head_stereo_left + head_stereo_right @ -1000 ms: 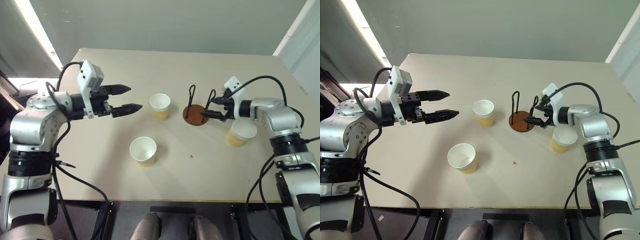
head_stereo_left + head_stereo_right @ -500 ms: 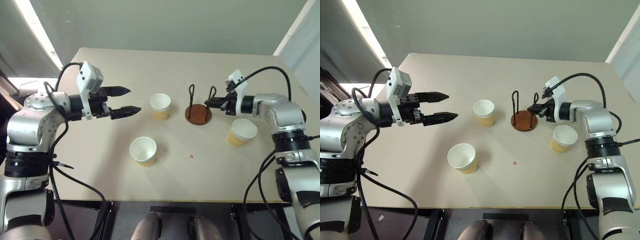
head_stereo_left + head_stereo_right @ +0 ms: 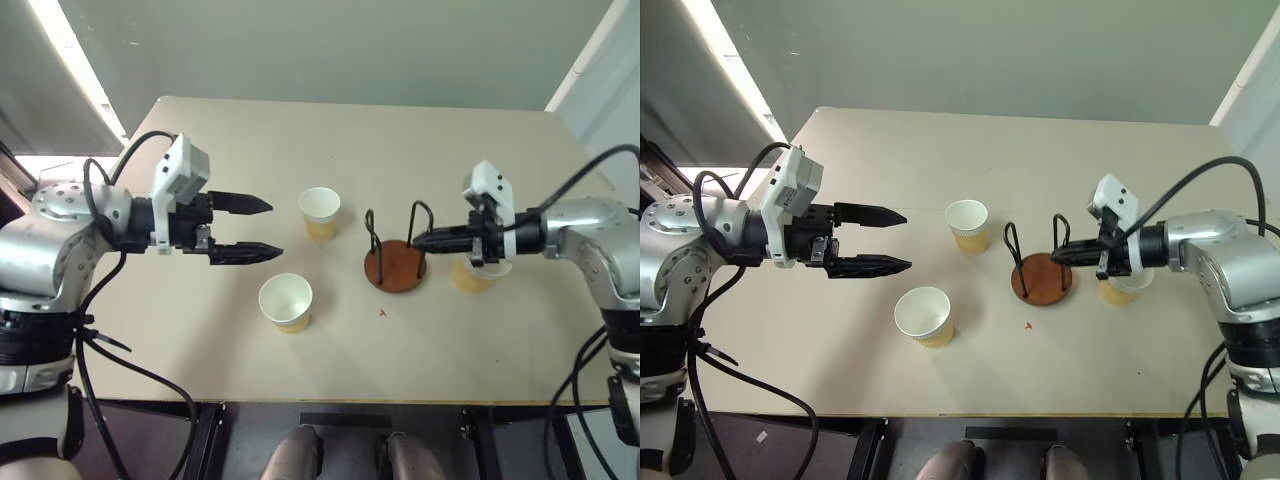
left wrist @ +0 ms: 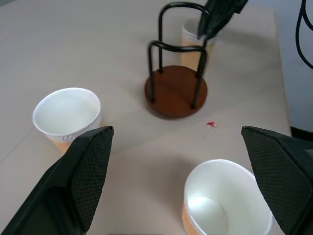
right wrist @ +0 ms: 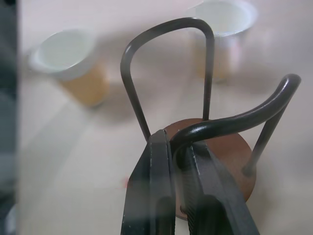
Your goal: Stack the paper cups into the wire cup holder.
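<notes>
The wire cup holder [image 3: 394,268], a reddish-brown disc with two black wire loops, stands right of the table's middle. My right gripper [image 3: 418,240] is shut on its right-hand loop; the right wrist view shows the fingers [image 5: 159,186] pinching the wire. One paper cup [image 3: 320,212] stands upright to the holder's left, a second [image 3: 286,301] nearer the front. A third paper cup [image 3: 468,277] sits just right of the holder, partly hidden behind my right gripper. My left gripper [image 3: 274,228] hovers open and empty left of the first two cups, pointing at them.
The beige table [image 3: 200,340] carries nothing else but a small red mark [image 3: 381,312] in front of the holder. Its front edge runs close below the nearer cup. A pale wall edge [image 3: 585,60] rises at the far right.
My right gripper has shut on the holder's wire loop and dragged the holder toward the table's front, beside the right-hand cup. My left gripper has shifted a little toward the table's front.
</notes>
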You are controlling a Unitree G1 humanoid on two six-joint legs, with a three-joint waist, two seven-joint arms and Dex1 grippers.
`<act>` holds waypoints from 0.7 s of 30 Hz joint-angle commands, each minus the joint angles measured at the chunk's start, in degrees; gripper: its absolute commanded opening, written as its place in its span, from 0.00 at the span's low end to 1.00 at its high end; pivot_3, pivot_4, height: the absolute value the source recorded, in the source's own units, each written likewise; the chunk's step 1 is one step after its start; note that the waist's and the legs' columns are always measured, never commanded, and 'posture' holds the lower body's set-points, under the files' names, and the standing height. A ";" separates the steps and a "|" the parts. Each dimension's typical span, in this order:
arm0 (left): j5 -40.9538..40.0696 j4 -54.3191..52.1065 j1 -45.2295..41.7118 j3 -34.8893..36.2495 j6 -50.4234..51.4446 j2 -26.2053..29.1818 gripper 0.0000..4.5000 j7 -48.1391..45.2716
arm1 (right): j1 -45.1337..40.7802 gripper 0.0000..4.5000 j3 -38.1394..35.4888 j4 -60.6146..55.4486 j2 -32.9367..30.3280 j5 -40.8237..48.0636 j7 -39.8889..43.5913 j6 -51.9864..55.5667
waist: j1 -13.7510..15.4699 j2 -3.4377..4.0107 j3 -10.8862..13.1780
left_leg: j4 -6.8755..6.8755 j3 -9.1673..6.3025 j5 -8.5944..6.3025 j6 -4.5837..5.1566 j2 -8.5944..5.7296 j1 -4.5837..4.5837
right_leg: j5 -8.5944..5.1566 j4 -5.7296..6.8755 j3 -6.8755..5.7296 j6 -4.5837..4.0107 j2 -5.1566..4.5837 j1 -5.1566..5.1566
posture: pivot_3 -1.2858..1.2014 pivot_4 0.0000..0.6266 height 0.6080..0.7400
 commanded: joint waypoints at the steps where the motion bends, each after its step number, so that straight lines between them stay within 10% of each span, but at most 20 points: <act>1: -1.14 -1.47 -1.97 0.08 0.52 0.99 1.00 -1.48 | 1.62 0.01 -1.16 -5.81 -1.42 2.97 0.07 1.31 | -0.05 0.00 0.00 | 0.00 0.00 0.00 0.00 0.00 0.01 | 0.00 0.00 0.00 0.00 0.00 0.00 | 0.52 0.24 1.00; 14: -1.05 -2.45 -1.88 -0.13 1.43 0.62 1.00 -1.47 | 7.10 0.01 3.10 -8.82 -2.84 0.80 -1.30 -1.83 | -0.16 -0.02 -0.01 | -0.02 0.01 0.01 0.01 0.01 0.09 | 0.00 0.00 0.03 -0.01 0.00 0.02 | 0.52 0.24 1.00; 21: -0.85 -2.54 -1.28 0.13 1.46 0.77 1.00 -1.41 | 7.05 0.50 5.15 -7.54 -4.25 0.17 -0.70 -2.81 | -0.20 -0.06 -0.03 | -0.06 0.02 0.01 0.01 0.02 0.17 | 0.00 0.00 0.03 -0.01 0.00 0.08 | 0.52 0.24 1.00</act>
